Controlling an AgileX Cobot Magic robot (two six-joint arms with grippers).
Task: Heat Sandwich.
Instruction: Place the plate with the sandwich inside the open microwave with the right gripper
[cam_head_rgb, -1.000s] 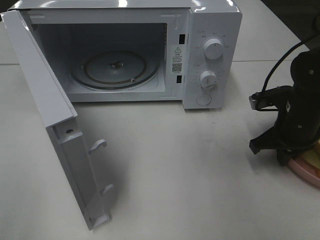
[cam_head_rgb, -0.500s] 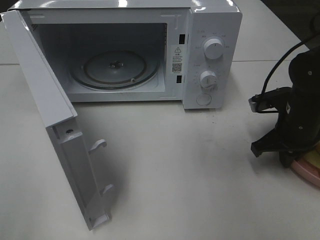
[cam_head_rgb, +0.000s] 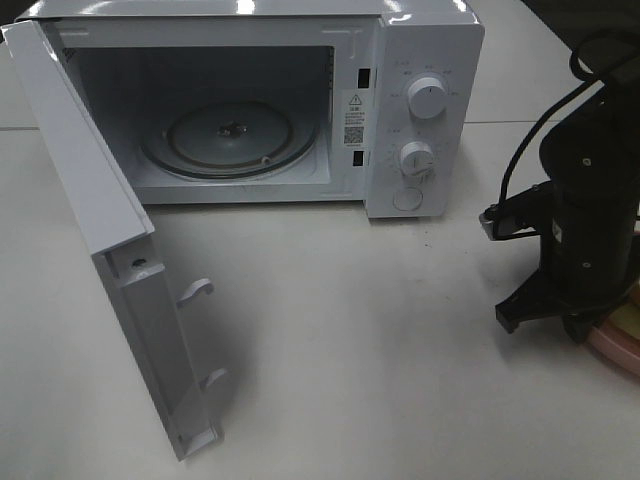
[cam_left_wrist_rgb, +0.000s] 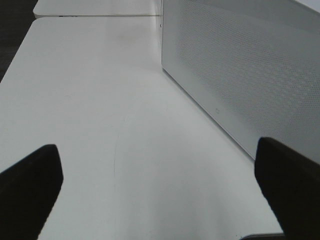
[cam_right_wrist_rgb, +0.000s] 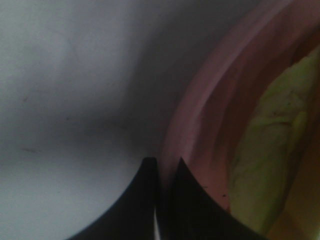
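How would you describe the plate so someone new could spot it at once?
Start at the white microwave with its door swung open, then look right along the table, under the black arm. There lies a round pink plate, its rim pinched in the right gripper. It is the only pink thing, and it carries the sandwich.

microwave (cam_head_rgb: 450, 60) | frame sticker (cam_head_rgb: 355, 117): warning triangle + QR, txt unreadable | dial (cam_head_rgb: 428, 99) marks too small
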